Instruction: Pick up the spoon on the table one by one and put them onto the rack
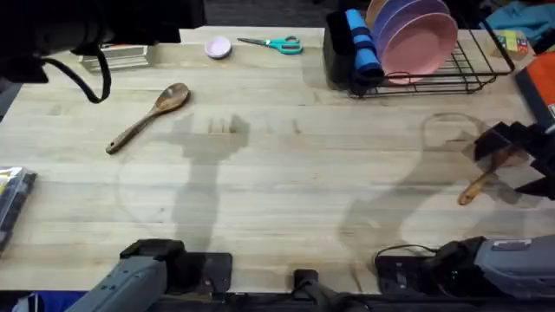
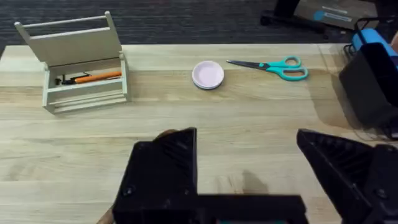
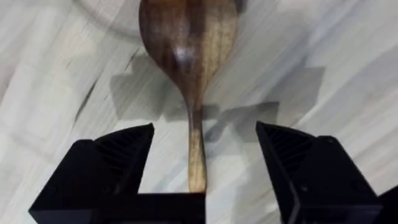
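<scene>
One wooden spoon lies free on the left half of the table, bowl pointing far-right. A second spoon lies at the right edge under my right gripper. In the right wrist view its handle runs between the open fingers of that gripper, the bowl lying beyond the tips; nothing is clamped. The black wire rack with its black caddy stands at the far right. My left arm hangs high over the far left; its gripper is open and holds nothing.
Pink plates and a blue roll sit in the rack. Teal scissors and a small pink dish lie at the far edge. A beige box stands far left. A clear case is at the left edge.
</scene>
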